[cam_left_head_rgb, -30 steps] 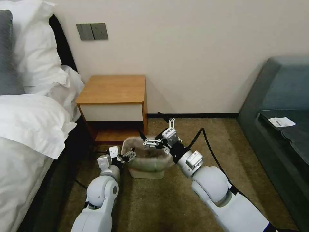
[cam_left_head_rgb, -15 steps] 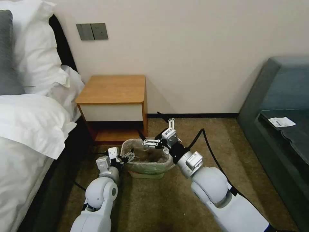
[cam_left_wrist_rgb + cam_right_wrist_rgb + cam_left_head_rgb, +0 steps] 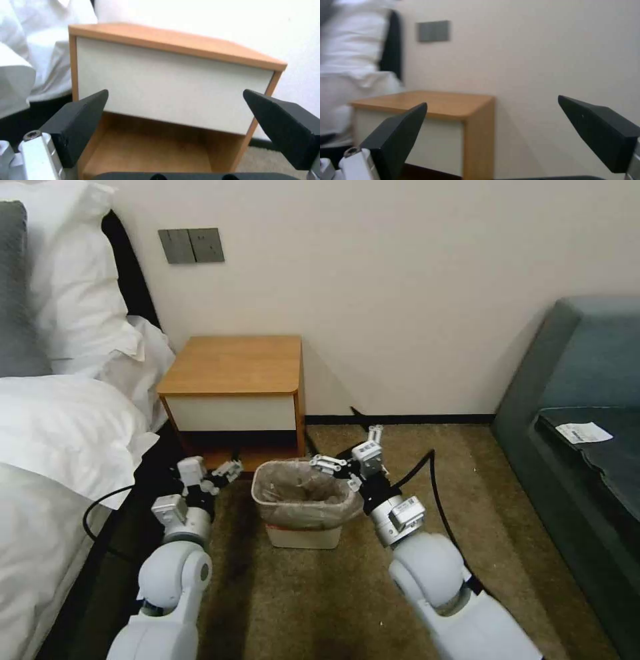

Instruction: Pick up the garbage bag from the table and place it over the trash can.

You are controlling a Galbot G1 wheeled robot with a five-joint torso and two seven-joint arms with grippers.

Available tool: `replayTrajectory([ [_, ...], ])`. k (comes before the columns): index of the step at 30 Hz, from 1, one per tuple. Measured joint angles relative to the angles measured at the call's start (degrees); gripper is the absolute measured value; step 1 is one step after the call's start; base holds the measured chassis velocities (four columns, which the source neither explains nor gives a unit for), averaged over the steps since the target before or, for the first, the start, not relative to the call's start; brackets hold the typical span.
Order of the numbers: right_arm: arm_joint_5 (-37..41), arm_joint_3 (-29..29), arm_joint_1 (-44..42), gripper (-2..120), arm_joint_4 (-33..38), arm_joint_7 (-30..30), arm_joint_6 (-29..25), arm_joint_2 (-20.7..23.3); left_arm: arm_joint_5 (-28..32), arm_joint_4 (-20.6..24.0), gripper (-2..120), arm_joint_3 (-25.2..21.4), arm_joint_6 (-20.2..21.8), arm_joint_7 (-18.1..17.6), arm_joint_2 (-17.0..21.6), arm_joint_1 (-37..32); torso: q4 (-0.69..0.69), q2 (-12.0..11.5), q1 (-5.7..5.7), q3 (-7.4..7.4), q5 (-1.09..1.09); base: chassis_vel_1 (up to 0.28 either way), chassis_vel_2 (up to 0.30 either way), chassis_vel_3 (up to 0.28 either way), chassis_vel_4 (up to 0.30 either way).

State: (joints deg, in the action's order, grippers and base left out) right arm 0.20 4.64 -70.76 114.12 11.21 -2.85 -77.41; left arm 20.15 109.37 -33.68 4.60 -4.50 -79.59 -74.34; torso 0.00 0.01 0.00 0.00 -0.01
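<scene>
The garbage bag (image 3: 303, 499) is sitting in the trash can (image 3: 301, 534) now, its crinkly plastic folded out over the rolled rim all the way round, so only the lower cream wall of the bin shows beneath it. The bin stands on the carpet (image 3: 413, 460), just in front of the counter (image 3: 233, 363), the small wooden nightstand against the wall, whose orange-brown top is bare.

The left gripper (image 3: 223, 472) is out to the bin's left, near the nightstand's lower shelf and clear of the bag, with a gap of carpet between it and the rim. From its wrist camera the left gripper (image 3: 175, 110) has its two dark fingers (image 3: 80, 122) spread wide with nothing between them, looking straight at the white drawer front (image 3: 170, 90) and the open shelf below.

The right gripper (image 3: 353, 457) hovers at the bin's far right corner, one finger reaching over close to the rim; whether it touches the plastic I can't make out. On its own camera the right gripper (image 3: 491, 117) is spread wide too, fingers (image 3: 398, 132) empty, facing the nightstand's corner and the pale wall (image 3: 536, 50).

The bed (image 3: 60, 433), with its white pillows, lies on the left, and a grey-green sofa (image 3: 573, 400) stands on the right.
</scene>
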Motion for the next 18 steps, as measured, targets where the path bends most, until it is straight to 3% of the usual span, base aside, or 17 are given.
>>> replayTrajectory([
  [1, 0.0, 0.0, 0.0, 100, 0.0, 0.0, 0.0, 0.0, 0.0, 0.0, 100, 0.0, 0.0, 0.0, 0.0, 0.0, 0.0, 0.0, 0.0, 0.0, 0.0, 0.0, 0.0, 0.0, 0.0],
  [4, -2.2, 2.5, -3.5, 100, -3.8, 0.7, -4.7, -4.1, -0.8, -3.4, 100, 0.1, -6.5, 1.4, 0.0, 0.1, 0.0, 0.0, 0.0, 0.0, 0.0, 0.0, 0.0, 0.0, 0.0],
  [9, -3.4, 5.1, -5.3, 100, -7.4, -1.4, -8.0, -6.5, -2.1, -6.3, 99, 0.1, -11.0, 3.3, -0.2, -0.6, 0.0, 0.0, 0.0, 0.0, 0.0, 0.0, 0.0, 0.0, 0.0],
  [12, -5.5, 7.4, -5.7, 100, -12.0, -2.8, -11.5, -8.0, -4.5, -10.6, 99, 0.1, -17.0, 4.4, -0.7, -0.8, 0.0, 0.0, 0.0, 0.0, 0.01, 0.0, 0.0, 0.0, 0.0],
  [18, -5.6, 7.9, -6.1, 100, -14.2, -2.2, -12.7, -8.9, -5.5, -13.0, 99, 0.2, -19.4, 5.0, -1.2, -1.5, 0.0, 0.0, 0.0, 0.0, 0.02, 0.0, 0.0, 0.0, 0.0],
])
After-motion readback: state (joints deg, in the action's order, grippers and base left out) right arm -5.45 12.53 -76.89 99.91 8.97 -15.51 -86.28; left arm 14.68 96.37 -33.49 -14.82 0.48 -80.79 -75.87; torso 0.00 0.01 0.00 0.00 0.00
